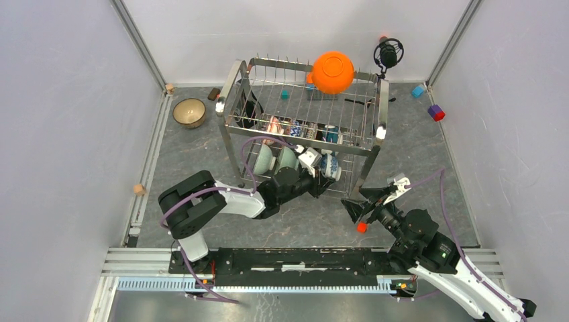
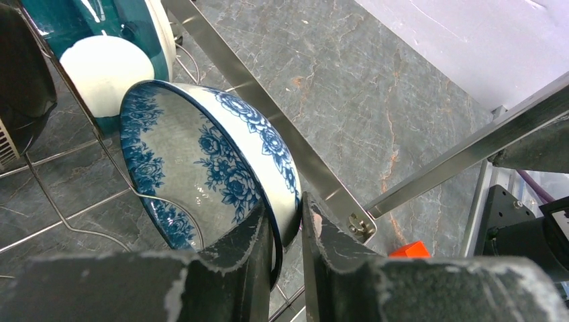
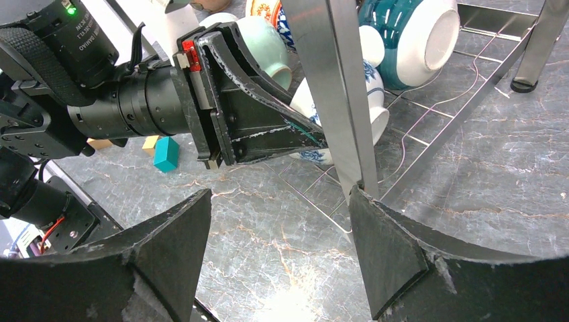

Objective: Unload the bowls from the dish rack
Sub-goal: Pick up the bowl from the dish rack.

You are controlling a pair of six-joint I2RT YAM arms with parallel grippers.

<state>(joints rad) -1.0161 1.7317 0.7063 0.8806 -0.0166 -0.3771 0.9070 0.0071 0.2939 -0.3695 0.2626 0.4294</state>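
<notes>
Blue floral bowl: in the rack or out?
In. The bowl stands on edge among the lower wires of the rack, and the left end effector has a finger on either side of its rim.

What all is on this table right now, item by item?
Rack: one, steel, centre.
Orange bowl: one, orange, rack top.
Brown bowl: one, brown, table, left of rack.
Green bowls: two, pale green, lower tier.
Blue-white bowl: one, lower tier, right end.
Teal bowl: one, teal, lower tier, beside blue-white bowl.
Patterned bowls: at least two, red-white and blue-white, rack middle.
Blocks: several, teal, purple, orange, tan, scattered.
Microphone: one, black, behind rack.
Left pincer: black, closed on blue-white bowl's rim.
Right pincer: black, open, by rack's near right leg.
</notes>
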